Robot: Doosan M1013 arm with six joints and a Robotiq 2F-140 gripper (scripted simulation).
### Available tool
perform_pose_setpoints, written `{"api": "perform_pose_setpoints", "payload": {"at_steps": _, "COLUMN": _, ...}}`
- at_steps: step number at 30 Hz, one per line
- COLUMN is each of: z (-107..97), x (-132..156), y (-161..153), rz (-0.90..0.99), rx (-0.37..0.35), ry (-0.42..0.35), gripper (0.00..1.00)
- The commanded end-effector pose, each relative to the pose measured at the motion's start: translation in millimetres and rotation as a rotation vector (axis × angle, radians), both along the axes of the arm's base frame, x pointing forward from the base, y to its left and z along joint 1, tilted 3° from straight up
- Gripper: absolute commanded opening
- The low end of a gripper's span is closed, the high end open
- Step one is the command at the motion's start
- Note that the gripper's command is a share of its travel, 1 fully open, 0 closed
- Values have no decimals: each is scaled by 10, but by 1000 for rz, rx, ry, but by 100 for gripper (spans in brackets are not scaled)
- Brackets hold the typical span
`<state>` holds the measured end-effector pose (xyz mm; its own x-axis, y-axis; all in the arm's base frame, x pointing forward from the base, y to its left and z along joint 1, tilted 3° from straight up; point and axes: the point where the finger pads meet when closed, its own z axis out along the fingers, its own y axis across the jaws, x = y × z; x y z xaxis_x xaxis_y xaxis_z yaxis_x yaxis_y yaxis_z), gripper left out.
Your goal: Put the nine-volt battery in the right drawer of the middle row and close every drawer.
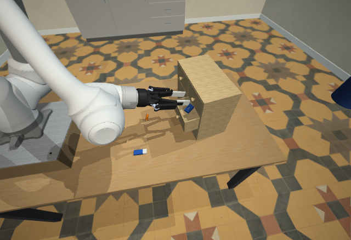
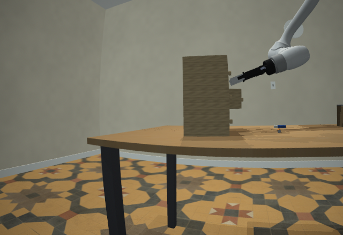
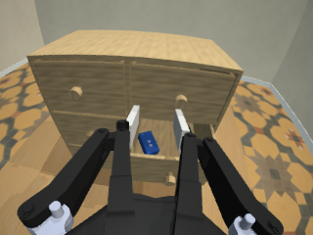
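Observation:
The small wooden chest (image 1: 208,96) stands on the table, and it also shows in the side view (image 2: 206,95) and the wrist view (image 3: 131,85). Its middle-row right drawer (image 1: 188,119) (image 2: 235,98) is pulled partly out. The blue nine-volt battery (image 1: 188,107) (image 3: 148,141) sits tilted inside that open drawer, below and apart from the fingers. My gripper (image 1: 182,97) (image 2: 233,80) is open and empty. It hovers just above the drawer, in front of the chest's top row, and its fingertips frame the drawer in the wrist view (image 3: 156,124).
A blue and white eraser (image 1: 140,152) lies on the table towards the front. A small orange object (image 1: 147,116) stands left of the chest. The arm's grey base plate (image 1: 28,135) covers the table's left end. The other drawers look pushed in.

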<state>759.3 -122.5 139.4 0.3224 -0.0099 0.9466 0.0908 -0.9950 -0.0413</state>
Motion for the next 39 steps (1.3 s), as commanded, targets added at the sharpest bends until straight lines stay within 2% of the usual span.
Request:
{"api": "perform_pose_setpoints", "payload": {"at_steps": 1, "z": 1, "x": 0, "y": 0, "rz": 0, "rx": 0, "ry": 0, "gripper": 100}}
{"api": "perform_pose_setpoints", "payload": {"at_steps": 20, "z": 4, "x": -83, "y": -8, "rz": 0, "rx": 0, "ry": 0, "gripper": 100}}
{"api": "perform_pose_setpoints", "payload": {"at_steps": 29, "z": 18, "x": -488, "y": -45, "rz": 0, "rx": 0, "ry": 0, "gripper": 100}}
{"api": "perform_pose_setpoints", "payload": {"at_steps": 31, "z": 18, "x": -488, "y": -45, "rz": 0, "rx": 0, "ry": 0, "gripper": 100}}
{"api": "perform_pose_setpoints", "payload": {"at_steps": 39, "z": 35, "x": -986, "y": -92, "rz": 0, "rx": 0, "ry": 0, "gripper": 100}}
